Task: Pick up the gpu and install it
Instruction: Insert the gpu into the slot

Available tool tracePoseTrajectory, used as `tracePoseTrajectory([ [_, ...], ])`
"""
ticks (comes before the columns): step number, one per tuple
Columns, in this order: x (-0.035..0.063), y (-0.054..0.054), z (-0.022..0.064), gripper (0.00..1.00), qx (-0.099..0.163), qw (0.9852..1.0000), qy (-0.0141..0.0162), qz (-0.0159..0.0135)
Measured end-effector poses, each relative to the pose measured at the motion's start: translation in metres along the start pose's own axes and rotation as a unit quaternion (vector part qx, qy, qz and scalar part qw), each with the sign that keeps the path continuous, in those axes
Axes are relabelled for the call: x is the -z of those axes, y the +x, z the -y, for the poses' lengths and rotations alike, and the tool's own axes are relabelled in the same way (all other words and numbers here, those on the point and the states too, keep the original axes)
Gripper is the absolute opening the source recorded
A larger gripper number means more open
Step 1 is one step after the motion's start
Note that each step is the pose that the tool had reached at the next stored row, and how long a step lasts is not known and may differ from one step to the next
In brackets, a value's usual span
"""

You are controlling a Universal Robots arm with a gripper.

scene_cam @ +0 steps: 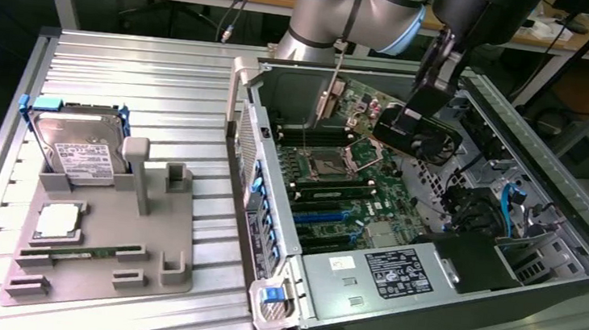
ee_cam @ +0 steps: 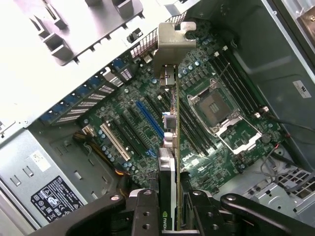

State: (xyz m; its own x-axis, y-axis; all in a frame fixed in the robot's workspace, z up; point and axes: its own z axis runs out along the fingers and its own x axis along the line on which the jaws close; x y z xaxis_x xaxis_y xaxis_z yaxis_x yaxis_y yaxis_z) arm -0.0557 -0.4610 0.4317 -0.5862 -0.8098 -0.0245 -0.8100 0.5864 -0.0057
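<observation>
Gripper (ee_cam: 172,204) clamped on gpu (ee_cam: 170,123), card held edge-on above mobo (ee_cam: 194,81), inside open pc case (scene_cam: 452,326)

**Open case on desk, gpu held inside by the arm**

Arm (scene_cam: 353,8) enters from the top edge, its pincer (scene_cam: 428,105) clamped on the upper edge of the gpu (scene_cam: 419,136). The gpu is black, tilted, with its fan face showing. It hangs inside the case (scene_cam: 560,215) over the motherboard (scene_cam: 341,190), just beside the socket (scene_cam: 332,165); contact with the board cannot be told. The case is open on the ribbed metal desk (scene_cam: 131,68), at the exterior view's right, with a labelled power supply (scene_cam: 387,275) at its near end. At the exterior view's left is a grey tray (scene_cam: 164,233) carrying a hard drive (scene_cam: 80,148) propped at the far end, a silver square chip (scene_cam: 59,222) and a memory stick (scene_cam: 81,251) in a slot.
</observation>
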Motion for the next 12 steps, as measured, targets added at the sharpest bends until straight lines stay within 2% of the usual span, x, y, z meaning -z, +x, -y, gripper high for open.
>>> tracePoseTrajectory([
  [12, 0.0, 0.0, 0.0, 0.27, 0.015, 0.9999, -0.0003, 0.0001],
])
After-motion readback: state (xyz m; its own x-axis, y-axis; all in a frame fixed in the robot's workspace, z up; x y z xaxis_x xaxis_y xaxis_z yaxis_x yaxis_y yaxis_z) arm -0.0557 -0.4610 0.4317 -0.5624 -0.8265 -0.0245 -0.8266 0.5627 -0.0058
